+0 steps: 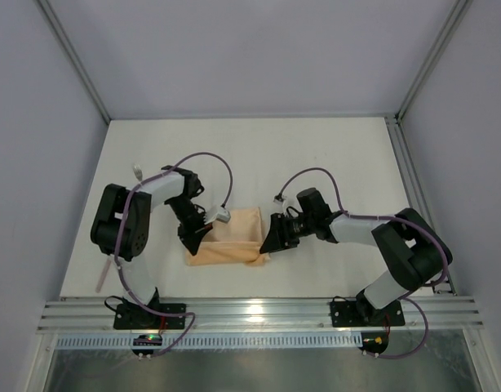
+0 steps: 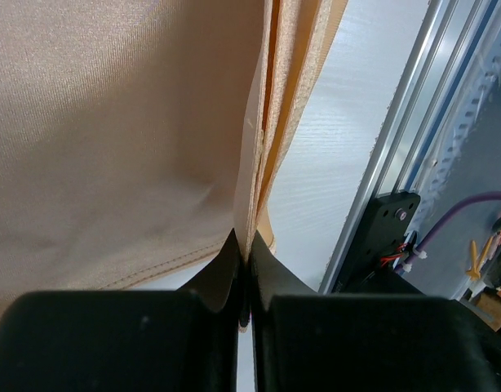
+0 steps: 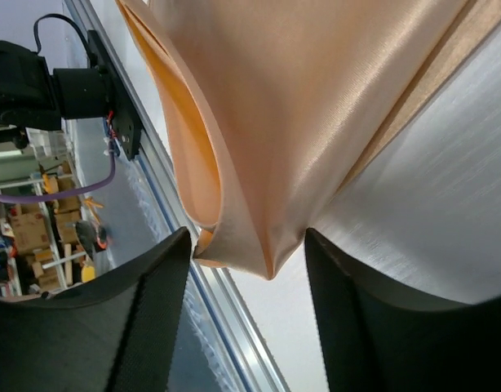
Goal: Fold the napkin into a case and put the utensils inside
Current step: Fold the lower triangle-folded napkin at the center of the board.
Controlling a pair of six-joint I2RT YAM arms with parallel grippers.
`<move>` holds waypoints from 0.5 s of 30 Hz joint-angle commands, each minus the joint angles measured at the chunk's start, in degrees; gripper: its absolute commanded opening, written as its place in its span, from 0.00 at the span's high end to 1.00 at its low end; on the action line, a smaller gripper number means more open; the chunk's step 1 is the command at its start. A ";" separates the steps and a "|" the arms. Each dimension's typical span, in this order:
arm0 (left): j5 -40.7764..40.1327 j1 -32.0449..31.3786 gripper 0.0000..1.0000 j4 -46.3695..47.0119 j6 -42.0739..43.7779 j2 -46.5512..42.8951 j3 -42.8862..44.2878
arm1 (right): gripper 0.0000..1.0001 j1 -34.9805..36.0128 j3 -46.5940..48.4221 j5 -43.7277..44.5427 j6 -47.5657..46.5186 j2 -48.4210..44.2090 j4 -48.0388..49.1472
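The peach-orange napkin [image 1: 234,237] lies with only its near part folded over in a band on the white table, between my two grippers. My left gripper [image 1: 193,237] is at its left end; in the left wrist view the fingers [image 2: 249,249] are shut on the cloth's layered edge [image 2: 267,122]. My right gripper [image 1: 271,239] is at the right end. Its jaws [image 3: 246,245] stand open around a hanging corner of the napkin [image 3: 316,98], and neither finger presses the corner. A pale pink stick-like utensil [image 1: 104,273] lies at the table's left edge beside the left arm.
An aluminium rail [image 1: 259,310] runs along the near edge, with both arm bases bolted to it. White walls and metal posts [image 1: 71,61] enclose the table. A small whitish piece [image 1: 138,171] lies behind the left arm.
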 commanded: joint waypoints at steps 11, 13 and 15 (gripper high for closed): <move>1.80 1.94 1.00 -2.12 2.67 2.24 2.05 | 0.32 0.99 -5.36 -1.00 -1.27 -1.97 20.07; 1.71 2.72 1.00 -2.21 2.84 2.68 2.14 | 0.32 1.08 -7.11 -1.53 -1.18 -4.07 22.53; 1.62 2.99 1.00 -2.21 3.10 2.94 2.22 | 0.32 1.51 -7.39 -1.54 -2.14 -5.40 22.02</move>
